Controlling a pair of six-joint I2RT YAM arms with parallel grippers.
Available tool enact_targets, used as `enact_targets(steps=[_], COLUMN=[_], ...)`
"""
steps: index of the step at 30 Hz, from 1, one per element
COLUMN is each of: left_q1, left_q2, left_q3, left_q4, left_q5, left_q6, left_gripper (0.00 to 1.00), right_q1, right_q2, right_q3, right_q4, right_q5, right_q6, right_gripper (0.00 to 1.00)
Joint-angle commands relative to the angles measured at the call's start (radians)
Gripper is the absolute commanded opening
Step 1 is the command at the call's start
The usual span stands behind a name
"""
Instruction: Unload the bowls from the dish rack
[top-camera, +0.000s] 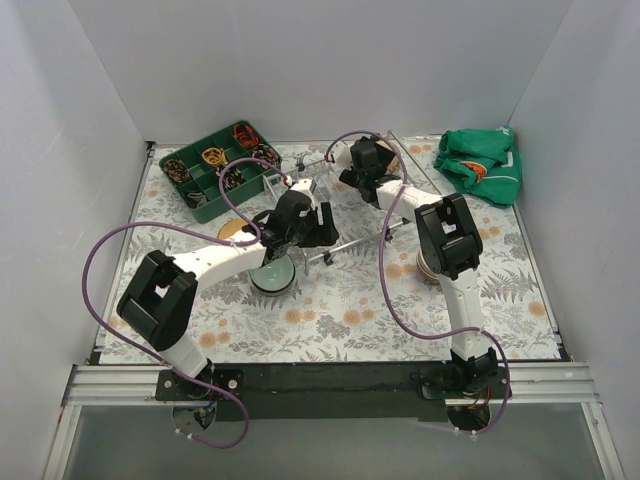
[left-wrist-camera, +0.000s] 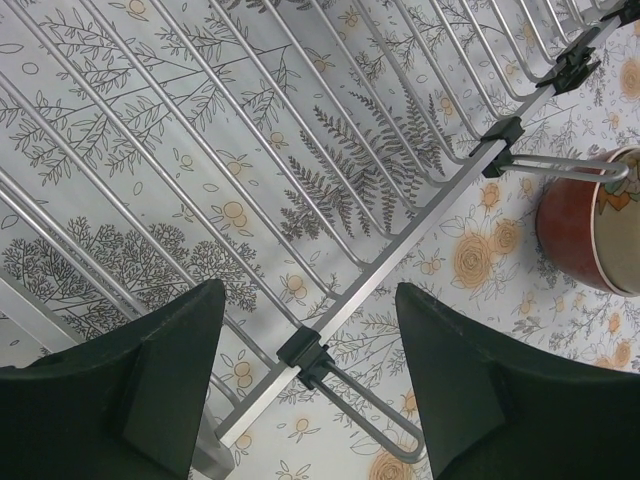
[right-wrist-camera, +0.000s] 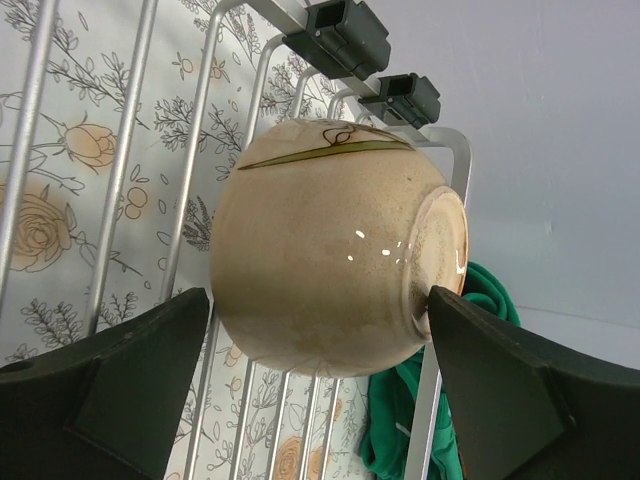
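Note:
The silver wire dish rack (top-camera: 350, 247) lies mid-table, mostly hidden under both arms. My right gripper (right-wrist-camera: 318, 300) is open around a beige bowl (right-wrist-camera: 330, 270) lying on its side at the rack's (right-wrist-camera: 130, 160) far corner. The right finger touches the bowl's foot and the left finger stands just off it. My left gripper (left-wrist-camera: 310, 300) is open and empty above the rack's rim (left-wrist-camera: 400, 260). A red bowl (left-wrist-camera: 565, 230) sits on the table just outside that rim. In the top view a pale mint bowl (top-camera: 272, 277) and a tan bowl (top-camera: 236, 230) sit by the left gripper (top-camera: 296, 222). The right gripper (top-camera: 362, 170) is farther back.
A green compartmented tray (top-camera: 222, 168) with small items stands at the back left. A green cloth (top-camera: 482, 165) lies at the back right and also shows behind the rack in the right wrist view (right-wrist-camera: 400, 420). Another bowl (top-camera: 427, 266) sits under the right arm. White walls enclose the table.

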Motion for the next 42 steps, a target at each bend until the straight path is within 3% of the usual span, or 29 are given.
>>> enact_targets(steps=[1,10,20,32,42], left_q1=[0.003,0.002,0.002,0.002,0.002], left_q2=[-0.021,-0.033,-0.038,-0.038,-0.036], left_q3=[-0.053,-0.073,-0.078,-0.07,-0.06], left_q4=[-0.133,-0.133,-0.133,-0.133,-0.13], left_q5=[0.014,0.031,0.032,0.032,0.032], left_q6=[-0.014,-0.026,-0.032,-0.037,-0.04], left_gripper=[0.69,0.69,0.69,0.69,0.69], right_q1=[0.003,0.001,-0.002,-0.002,0.001], right_q2=[0.042,0.062,-0.021,-0.105,-0.231], right_q3=[0.054,0.08,0.085,0.027,-0.025], right_q4=[0.061,0.036,-0.022,-0.08,-0.116], right_q5=[0.079,0.083,0.011,-0.054,-0.112], right_q6=[-0.04,-0.009,0.141,0.247,0.323], right_gripper=[0.99,0.97,0.8,0.69,0.52])
